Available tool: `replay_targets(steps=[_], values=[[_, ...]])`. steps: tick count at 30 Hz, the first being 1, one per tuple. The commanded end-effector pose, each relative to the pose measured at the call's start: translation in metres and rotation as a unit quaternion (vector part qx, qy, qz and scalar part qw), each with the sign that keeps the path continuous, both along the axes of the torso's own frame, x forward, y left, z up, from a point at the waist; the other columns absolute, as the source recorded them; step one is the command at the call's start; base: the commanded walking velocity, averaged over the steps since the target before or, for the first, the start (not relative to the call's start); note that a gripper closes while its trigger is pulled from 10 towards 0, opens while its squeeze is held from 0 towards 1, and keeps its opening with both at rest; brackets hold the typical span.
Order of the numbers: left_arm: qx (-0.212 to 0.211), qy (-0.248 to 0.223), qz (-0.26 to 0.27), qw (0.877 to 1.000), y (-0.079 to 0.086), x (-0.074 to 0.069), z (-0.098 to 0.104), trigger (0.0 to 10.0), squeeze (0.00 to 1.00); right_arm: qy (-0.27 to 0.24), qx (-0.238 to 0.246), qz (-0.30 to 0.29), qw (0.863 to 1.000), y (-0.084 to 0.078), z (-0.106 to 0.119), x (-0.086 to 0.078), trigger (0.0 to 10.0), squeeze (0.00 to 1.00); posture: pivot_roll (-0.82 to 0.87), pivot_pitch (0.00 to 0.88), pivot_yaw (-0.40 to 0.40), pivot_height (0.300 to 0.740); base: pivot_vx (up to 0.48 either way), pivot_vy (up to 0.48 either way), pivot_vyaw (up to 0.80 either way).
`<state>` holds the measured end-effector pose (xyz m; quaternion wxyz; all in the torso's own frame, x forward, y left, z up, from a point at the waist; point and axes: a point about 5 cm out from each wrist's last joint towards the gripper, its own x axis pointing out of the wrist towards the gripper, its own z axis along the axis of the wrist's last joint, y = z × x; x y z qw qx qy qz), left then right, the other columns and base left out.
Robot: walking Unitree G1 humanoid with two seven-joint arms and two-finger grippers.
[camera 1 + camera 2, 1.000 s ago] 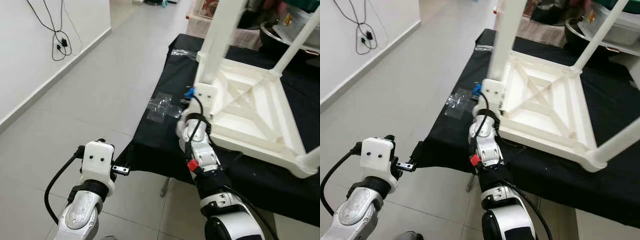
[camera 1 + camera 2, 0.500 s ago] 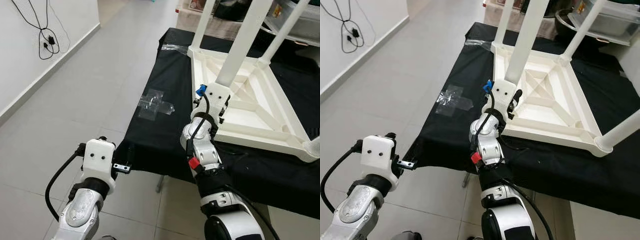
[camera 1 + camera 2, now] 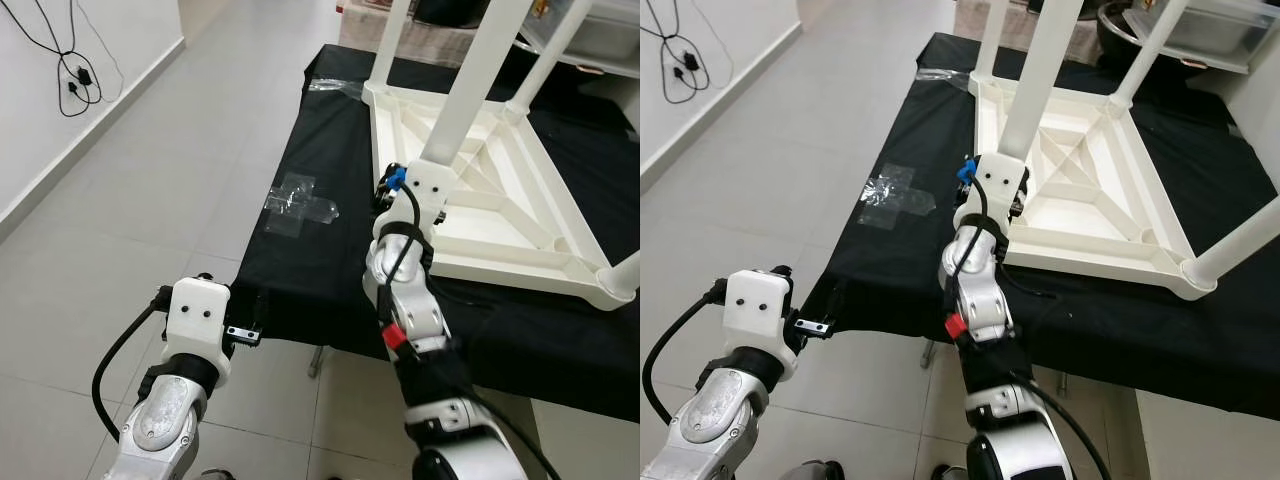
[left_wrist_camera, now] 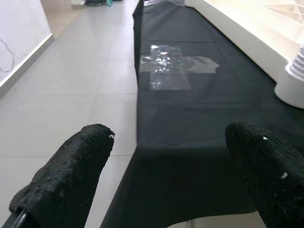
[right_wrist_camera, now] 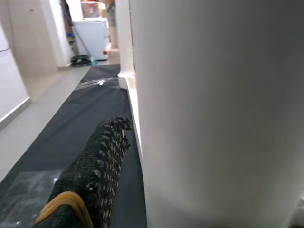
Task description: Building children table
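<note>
One children's table [image 3: 500, 190], white plastic, upturned on the worktop [image 3: 310, 270] right part; probably light, rigid, smooth. Right gripper [image 3: 432, 192] jaws are open around its near leg [image 3: 470, 90]; left gripper [image 4: 166, 190] jaws spread, idle.

The table legs [image 3: 470, 85] run off the top edge, their upper ends unseen

White kids' table [image 3: 500, 190] on black cloth [image 3: 330, 260]; grey floor tiles [image 3: 130, 200].
</note>
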<state>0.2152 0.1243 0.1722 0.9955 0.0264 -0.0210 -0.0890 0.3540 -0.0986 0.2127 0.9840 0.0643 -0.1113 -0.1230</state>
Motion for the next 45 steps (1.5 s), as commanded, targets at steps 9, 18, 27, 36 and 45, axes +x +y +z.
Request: replay_targets(steps=[9,18,27,36,45], values=[[0.000,0.012,0.001,1.000,0.001,0.000,-0.005,10.0,0.00,-0.028,-0.023,0.087,0.996,-0.019,0.001,0.000,10.0,0.00,0.15,0.170,-0.120,0.740,0.000,0.000,0.00],[0.001,0.009,0.002,1.000,0.002,0.001,-0.003,10.0,0.00,-0.032,-0.049,0.206,0.977,-0.045,0.010,0.018,10.0,0.00,0.15,0.171,-0.122,0.740,0.000,0.000,0.00],[0.002,0.009,0.002,1.000,0.002,0.001,-0.003,10.0,0.00,-0.007,-0.081,0.327,0.942,-0.063,0.012,0.031,10.0,0.00,0.16,0.172,-0.120,0.740,0.000,0.000,0.00],[0.002,0.007,0.001,1.000,0.001,-0.001,-0.001,10.0,0.00,0.018,-0.097,0.393,0.914,-0.062,0.016,0.044,10.0,0.00,0.17,0.175,-0.120,0.740,0.000,0.000,0.00],[0.005,0.009,0.000,1.000,0.002,-0.002,-0.002,10.0,0.00,0.043,-0.088,0.477,0.874,-0.056,0.021,0.046,10.0,0.00,0.17,0.179,-0.119,0.740,0.000,0.000,0.00]])
